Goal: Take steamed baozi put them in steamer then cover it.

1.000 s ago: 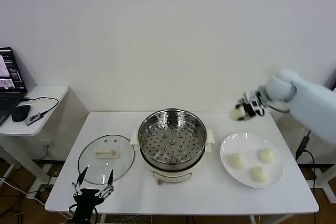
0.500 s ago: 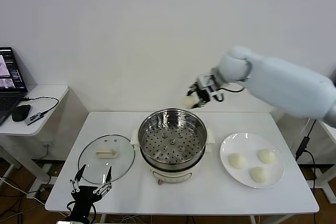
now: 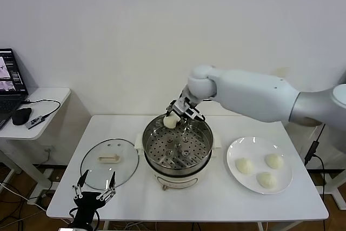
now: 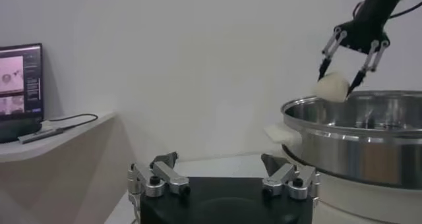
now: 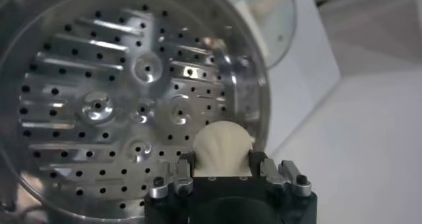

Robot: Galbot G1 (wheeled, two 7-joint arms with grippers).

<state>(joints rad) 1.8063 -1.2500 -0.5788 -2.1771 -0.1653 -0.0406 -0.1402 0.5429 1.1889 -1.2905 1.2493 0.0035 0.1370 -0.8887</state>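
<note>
Since prev frame, right gripper (image 3: 174, 116) swung from upper right to steamer (image 3: 178, 142) at frame ctr, jaws clenched on soft, light baozi (image 3: 170, 121); needs gentle side grip. Left gripper (image 3: 95, 194) parked lower left, jaws spread.

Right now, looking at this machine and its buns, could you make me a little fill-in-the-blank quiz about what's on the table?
1. The right gripper holds one baozi over the ____.
2. The white plate holds ____ buns.
3. The glass cover lies on the table, on the steamer's ____ side.
4. The left gripper is empty, near the table's ____ edge.

Missing words: steamer; three; left; front
</note>
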